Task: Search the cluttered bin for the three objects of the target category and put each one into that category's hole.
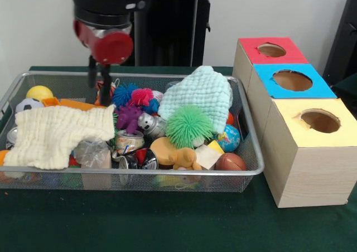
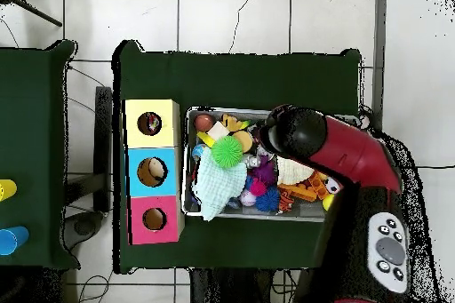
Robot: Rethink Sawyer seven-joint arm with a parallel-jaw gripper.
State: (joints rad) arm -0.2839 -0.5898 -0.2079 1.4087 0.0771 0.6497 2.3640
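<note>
While gripper [image 1: 99, 76] hangs over the bin, jaws apparently apart, empty; descend vertically, avoid snagging white cloth [image 1: 56, 135], pick exposed item.

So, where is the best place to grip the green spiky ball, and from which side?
Probably straight from above, closing on its round middle. The green spiky ball sits on top of the pile, beside the pale green cloth, so its sides are crowded while its top is free.
</note>
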